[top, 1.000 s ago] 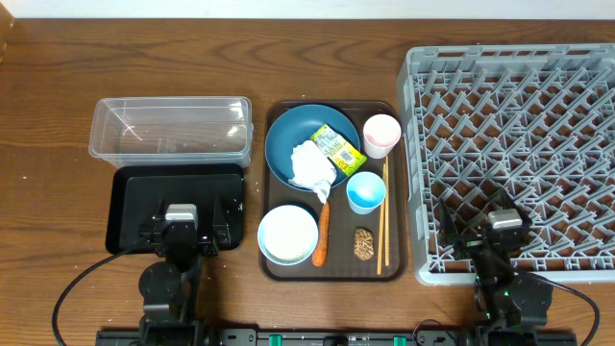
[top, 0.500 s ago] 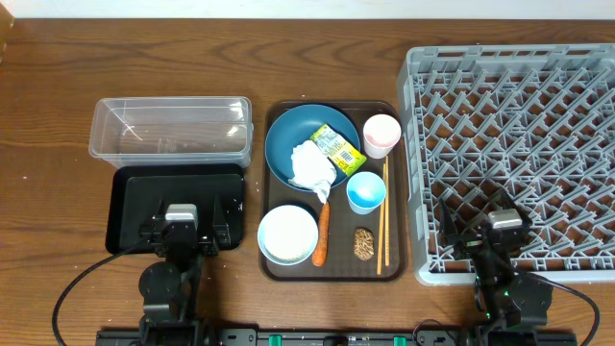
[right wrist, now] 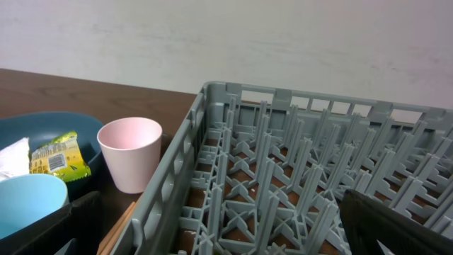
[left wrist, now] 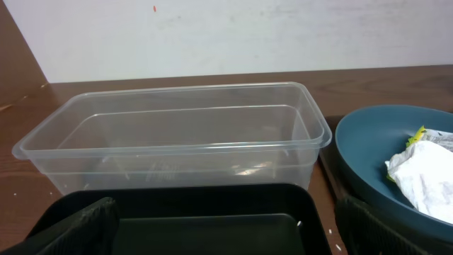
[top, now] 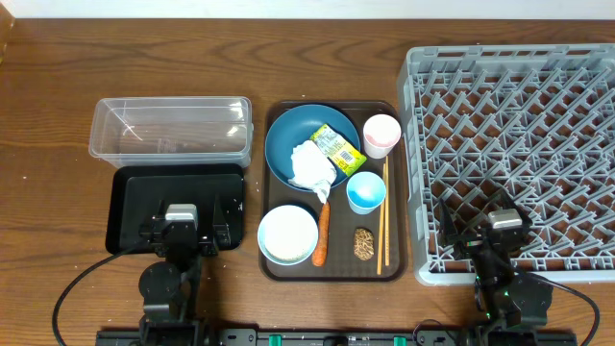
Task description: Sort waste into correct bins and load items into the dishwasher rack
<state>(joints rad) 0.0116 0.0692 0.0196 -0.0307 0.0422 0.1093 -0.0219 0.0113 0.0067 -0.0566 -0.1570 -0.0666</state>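
A dark-blue plate (top: 285, 144) on the brown serving tray (top: 333, 273) carries a crumpled napkin (top: 310, 165) and a yellow-green wrapper (top: 336, 146). Around it stand a pink cup (top: 381, 135), a light-blue cup (top: 366, 191) and a white-lined bowl (top: 287, 234). A carrot (top: 321, 234), a brown seedy lump (top: 363, 243) and chopsticks (top: 382, 216) lie beside them. The clear tub (top: 171, 128) sits behind the black tray (top: 135, 207), and rice grains (left wrist: 330, 231) dot the wood. My left gripper (top: 181, 229) hangs open over the black tray. My right gripper (top: 502, 233) is open over the grey rack (top: 519, 115).
The rack's near-left wall (right wrist: 166, 205) stands between my right gripper and the pink cup (right wrist: 131, 152). In the left wrist view the clear tub (left wrist: 177, 142) stands just beyond the black tray (left wrist: 205, 227), with the plate (left wrist: 368, 156) to the right. A wall runs behind the table.
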